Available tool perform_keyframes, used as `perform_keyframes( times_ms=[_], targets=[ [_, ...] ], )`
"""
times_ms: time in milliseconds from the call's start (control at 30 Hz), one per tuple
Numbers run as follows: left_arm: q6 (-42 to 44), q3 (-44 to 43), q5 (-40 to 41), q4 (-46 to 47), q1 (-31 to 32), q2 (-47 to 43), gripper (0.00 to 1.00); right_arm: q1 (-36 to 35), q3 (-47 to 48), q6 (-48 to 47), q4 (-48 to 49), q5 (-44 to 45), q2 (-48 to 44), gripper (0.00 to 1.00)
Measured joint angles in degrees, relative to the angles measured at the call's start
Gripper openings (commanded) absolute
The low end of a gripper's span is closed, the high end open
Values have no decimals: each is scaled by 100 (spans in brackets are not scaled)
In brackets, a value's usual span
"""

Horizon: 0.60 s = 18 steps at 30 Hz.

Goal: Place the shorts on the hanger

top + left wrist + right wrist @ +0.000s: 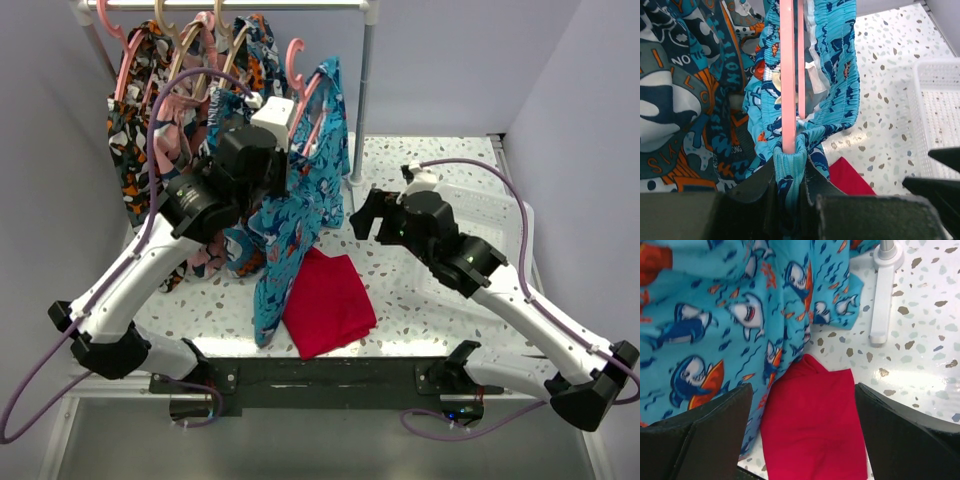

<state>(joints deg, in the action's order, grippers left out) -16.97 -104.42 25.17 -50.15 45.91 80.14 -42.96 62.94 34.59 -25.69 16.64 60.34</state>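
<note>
Shorts [300, 205]: we see them draped over the hanger, far-centre beside the rail [230, 5], with the hem trailing to the table.
Hanger [788, 75]: its pink bar is inside the waistband.
Left gripper [790, 175]: pinched tight on waistband and bar together.
Right gripper [802, 432]: spread wide, holding nothing, above the red cloth [815, 425].
Progress: we judge the draping nearly done, with settling and release left.

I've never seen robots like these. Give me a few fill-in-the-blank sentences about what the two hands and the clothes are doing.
1. The left hand is shut on the blue shorts and a ____ hanger.
2. The right hand holds nothing, and its fingers stand ____.
3. The folded cloth lying on the table is ____.
Missing words: pink; open; red.
</note>
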Motion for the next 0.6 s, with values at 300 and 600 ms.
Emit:
perform_keyframes(
  times_ms=[300, 600],
  targets=[
    [35, -979, -492, 133, -592, 754, 0, 0, -258, 151, 24, -321, -151, 85],
    [72, -1746, -909, 116, -1156, 1191, 0, 0, -352, 155, 90, -424, -149, 85]
  ],
)
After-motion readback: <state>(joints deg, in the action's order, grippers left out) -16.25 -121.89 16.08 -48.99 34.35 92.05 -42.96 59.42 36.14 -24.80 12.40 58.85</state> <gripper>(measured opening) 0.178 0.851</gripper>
